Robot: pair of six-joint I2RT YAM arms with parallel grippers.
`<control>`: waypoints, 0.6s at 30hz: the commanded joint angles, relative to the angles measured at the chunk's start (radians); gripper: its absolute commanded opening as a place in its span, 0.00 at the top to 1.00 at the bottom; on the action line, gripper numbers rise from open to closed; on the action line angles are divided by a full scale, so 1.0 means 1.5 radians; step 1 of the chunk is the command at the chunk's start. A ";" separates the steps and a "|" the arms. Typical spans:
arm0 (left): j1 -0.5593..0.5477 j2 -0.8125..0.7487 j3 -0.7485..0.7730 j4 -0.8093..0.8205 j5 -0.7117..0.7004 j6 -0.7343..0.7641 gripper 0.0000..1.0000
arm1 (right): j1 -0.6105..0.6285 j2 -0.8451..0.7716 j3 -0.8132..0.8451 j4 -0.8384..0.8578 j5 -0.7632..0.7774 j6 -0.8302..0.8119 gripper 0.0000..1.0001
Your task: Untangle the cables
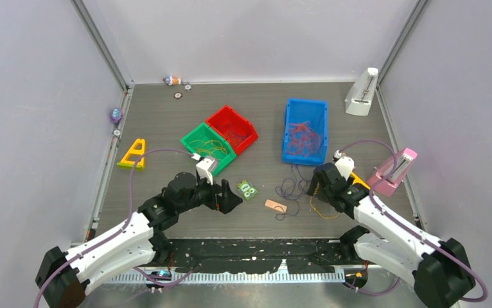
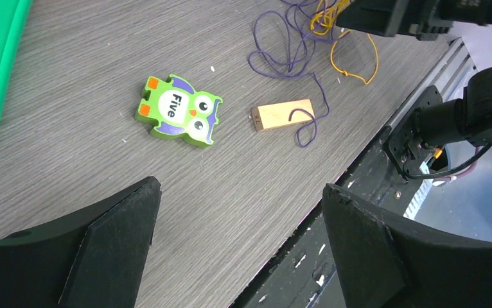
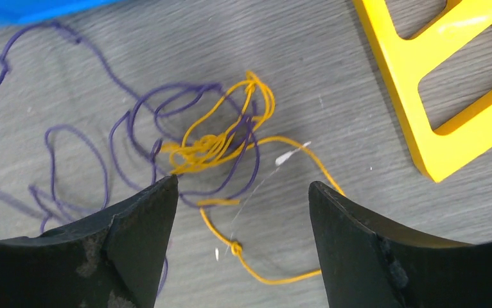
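A tangle of a dark purple wire and a yellow wire lies on the grey table, in the top view just left of the right gripper. My right gripper is open and empty, hovering just above the tangle with the yellow wire's knot between its fingers. The same purple wire and yellow wire show at the top of the left wrist view. My left gripper is open and empty above bare table near the front edge. More orange-red wires lie in the blue bin, and yellow wires in the green bin.
A green owl tile and a small wooden block lie between the arms; a purple wire end crosses the block. A red bin, a yellow frame, another yellow triangle piece, a pink stand and a white stand surround the area.
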 commanded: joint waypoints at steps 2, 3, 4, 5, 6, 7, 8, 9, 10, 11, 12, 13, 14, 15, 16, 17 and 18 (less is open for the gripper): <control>-0.004 -0.034 0.008 0.033 -0.006 0.014 0.03 | -0.061 0.090 -0.001 0.127 -0.032 -0.046 0.23; -0.004 -0.041 0.007 0.029 -0.008 0.014 0.03 | -0.062 0.100 0.001 0.134 -0.037 -0.050 0.25; -0.004 -0.047 0.006 0.025 -0.012 0.014 0.03 | -0.063 0.120 0.002 0.145 -0.038 -0.053 0.29; -0.004 -0.052 0.006 0.021 -0.015 0.013 0.03 | -0.063 0.128 0.005 0.150 -0.048 -0.055 0.32; -0.004 -0.056 0.005 0.018 -0.017 0.015 0.03 | -0.063 0.142 0.006 0.164 -0.055 -0.059 0.41; -0.004 -0.059 0.007 0.015 -0.017 0.016 0.03 | -0.063 0.148 0.008 0.171 -0.070 -0.063 0.46; -0.004 -0.061 0.009 0.013 -0.014 0.019 0.03 | -0.063 0.159 0.009 0.183 -0.077 -0.065 0.63; -0.004 -0.061 0.010 0.014 -0.011 0.023 0.03 | -0.062 0.163 0.008 0.190 -0.100 -0.073 0.73; -0.004 -0.061 0.010 0.017 -0.009 0.027 0.02 | -0.061 0.167 0.007 0.210 -0.117 -0.080 0.88; -0.004 -0.058 0.009 0.020 -0.007 0.031 0.03 | -0.050 0.168 0.005 0.219 -0.151 -0.091 0.91; -0.004 -0.055 0.009 0.024 -0.003 0.036 0.03 | -0.041 0.163 0.004 0.238 -0.162 -0.095 0.94; -0.004 -0.050 0.009 0.026 0.003 0.038 0.03 | -0.011 0.160 0.007 0.247 -0.177 -0.095 0.94; -0.004 -0.046 0.009 0.029 0.006 0.040 0.03 | 0.005 0.153 0.010 0.261 -0.182 -0.091 0.95; -0.004 -0.040 0.009 0.032 0.008 0.040 0.03 | 0.043 0.148 0.021 0.265 -0.187 -0.085 0.95; -0.004 -0.035 0.006 0.036 0.008 0.040 0.02 | 0.062 0.147 0.027 0.276 -0.191 -0.076 0.95; -0.004 -0.030 0.003 0.037 0.006 0.037 0.02 | 0.095 0.148 0.040 0.285 -0.204 -0.073 0.95; -0.004 -0.023 0.001 0.055 0.006 0.034 0.02 | 0.108 0.150 0.048 0.301 -0.211 -0.069 0.95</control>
